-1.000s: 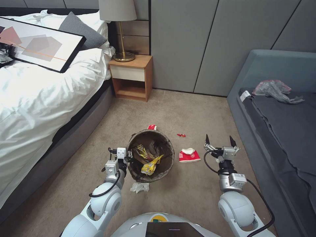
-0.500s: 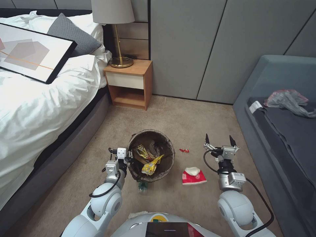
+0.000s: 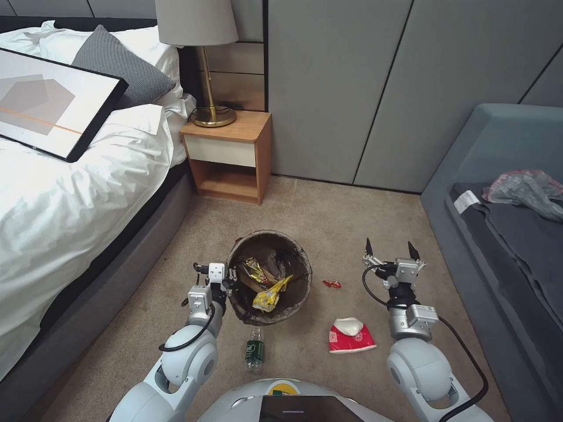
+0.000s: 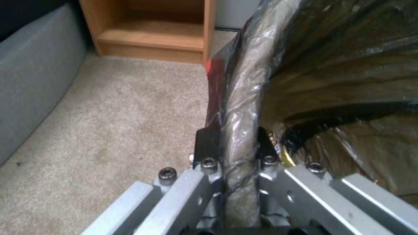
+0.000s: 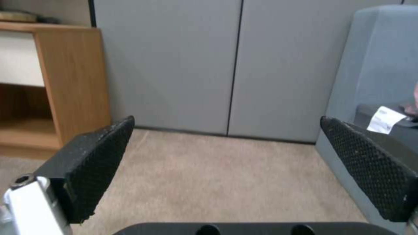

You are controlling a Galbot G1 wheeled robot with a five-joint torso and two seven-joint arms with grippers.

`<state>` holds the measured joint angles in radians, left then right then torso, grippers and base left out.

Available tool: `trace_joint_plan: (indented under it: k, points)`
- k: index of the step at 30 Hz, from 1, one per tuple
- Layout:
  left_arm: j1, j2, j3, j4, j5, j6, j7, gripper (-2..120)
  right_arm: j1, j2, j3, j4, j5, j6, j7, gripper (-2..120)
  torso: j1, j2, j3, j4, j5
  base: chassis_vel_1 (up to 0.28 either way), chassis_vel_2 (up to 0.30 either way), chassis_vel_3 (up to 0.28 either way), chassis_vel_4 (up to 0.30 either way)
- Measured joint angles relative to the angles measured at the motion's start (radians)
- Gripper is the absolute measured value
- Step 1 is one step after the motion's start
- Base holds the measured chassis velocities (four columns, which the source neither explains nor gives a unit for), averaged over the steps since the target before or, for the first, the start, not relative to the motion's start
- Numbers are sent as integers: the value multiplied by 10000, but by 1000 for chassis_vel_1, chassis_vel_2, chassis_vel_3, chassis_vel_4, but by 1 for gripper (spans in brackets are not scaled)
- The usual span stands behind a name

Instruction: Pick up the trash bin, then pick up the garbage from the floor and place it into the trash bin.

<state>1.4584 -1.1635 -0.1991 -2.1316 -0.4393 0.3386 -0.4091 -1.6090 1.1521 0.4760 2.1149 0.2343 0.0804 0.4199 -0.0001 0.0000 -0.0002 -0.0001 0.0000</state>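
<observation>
Left claw (image 3: 230, 275) clamped on the near-left rim of the trash bin (image 3: 293, 258), bag-lined, wrappers inside, mid-carpet. Right claw (image 3: 391, 251) spread wide, empty, hovering right of bin. Red-white noodle cup (image 3: 350, 338) and small red wrapper (image 3: 332, 284) between them; green-label bottle (image 3: 254, 350) near of bin.

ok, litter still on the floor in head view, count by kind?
Red-and-white noodle cup: 1
Small red wrapper: 1
Green-labelled clear bottle: 1
Total: 3 on the carpet, not counting the wrappers inside the trash bin.
</observation>
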Motion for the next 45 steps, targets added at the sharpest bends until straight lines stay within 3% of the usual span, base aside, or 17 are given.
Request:
trace_joint_plan:
  k: [5,11,14,15,18,19,22,29,36,45]
  points:
    - [22,2,-5,-25,-1,1,0,0,-23,-519,134,218,590,-406,-44,100,1,0,0,0,2,0,0,0,0]
    - [53,4,-6,-47,0,3,2,0,147,-1766,258,418,1832,-1152,-66,100,1,0,1,1,0,0,0,0,0]
    - [65,35,-10,-64,1,3,3,0,346,-2817,280,313,2504,-1359,-270,100,1,0,1,1,0,0,0,0,0]
    - [65,35,-10,-64,1,3,3,0,346,-2817,280,313,2504,-1359,-270,100,1,0,1,1,0,0,0,0,0]
    - [96,47,0,-74,10,3,6,0,719,-4181,33,-171,2782,-1245,-668,100,1,0,3,1,2,0,0,0,0]
    - [96,47,0,-74,10,3,6,0,719,-4181,33,-171,2782,-1245,-668,100,1,0,3,1,2,0,0,0,0]
    - [115,63,7,-83,16,3,10,0,1171,-5391,-594,-690,2889,-1020,-1091,100,1,0,2,2,2,0,0,0,0]
    - [115,143,-18,-107,2,3,12,0,1665,-6861,-1849,-1527,2942,-269,-1772,100,1,0,2,2,2,0,0,0,0]
    - [123,190,-1,-49,1,-5,19,0,1635,-7609,-2521,-2440,2802,718,-2802,100,1,0,2,0,0,0,0,0,0]
    - [40,143,108,79,9,-15,30,0,1582,-7777,-3165,-3414,2553,1574,-4142,100,1,-1,2,0,1,0,0,0,0]
